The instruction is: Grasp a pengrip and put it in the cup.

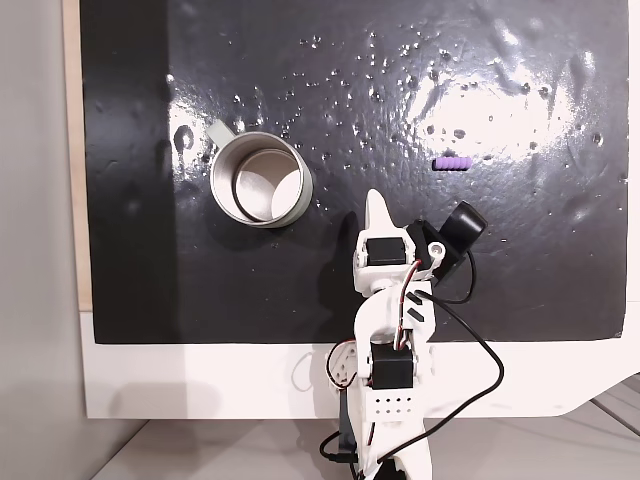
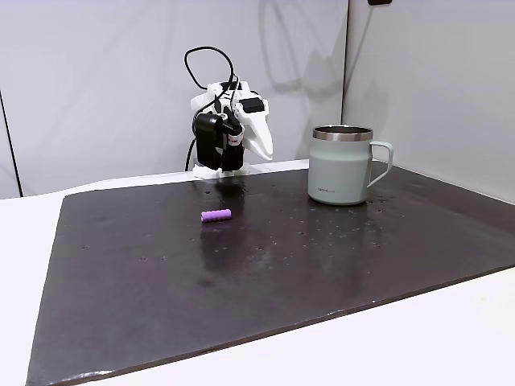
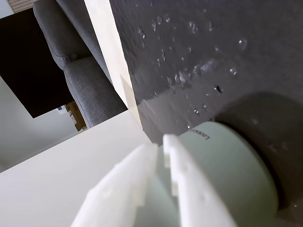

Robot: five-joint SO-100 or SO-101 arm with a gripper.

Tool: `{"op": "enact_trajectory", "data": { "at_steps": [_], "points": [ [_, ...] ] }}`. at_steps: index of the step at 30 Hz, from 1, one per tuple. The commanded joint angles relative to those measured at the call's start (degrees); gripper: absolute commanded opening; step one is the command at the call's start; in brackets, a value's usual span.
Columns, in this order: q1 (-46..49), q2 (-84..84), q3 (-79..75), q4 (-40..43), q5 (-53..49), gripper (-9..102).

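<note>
black, speckled, glossy mat (image 1: 300,80) over a white table, grey walls behind. white two-finger gripper (image 1: 377,205) folded back near the arm's base, fingers pressed almost together in the wrist view (image 3: 161,153), holding nothing. tiny purple ribbed rubbery pengrip (image 1: 452,162) lying flat on the mat, to the right of and beyond the gripper tip in the top-down fixed view, well apart from it, long axis running left-right there. round silver metal cup (image 1: 260,180) with pale sides (image 2: 342,165) standing upright on the opposite side, left of the gripper.
</note>
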Motion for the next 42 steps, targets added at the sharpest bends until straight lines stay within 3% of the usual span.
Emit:
{"op": "enact_trajectory", "data": {
  "at_steps": [1, 14, 21, 30, 39, 42],
  "points": [
    [0.09, 0.62, 2.29, -1.14, 0.0, 0],
    [-0.18, 0.62, 1.67, -1.05, -0.35, 0],
    [-0.62, -0.88, -12.74, 6.5, -0.88, 0],
    [5.54, -33.49, -48.78, 18.98, -1.14, 1],
    [14.77, -56.07, -69.35, 33.84, -2.11, 21],
    [17.75, -63.28, -73.48, 35.77, -2.64, 22]
  ]
}}
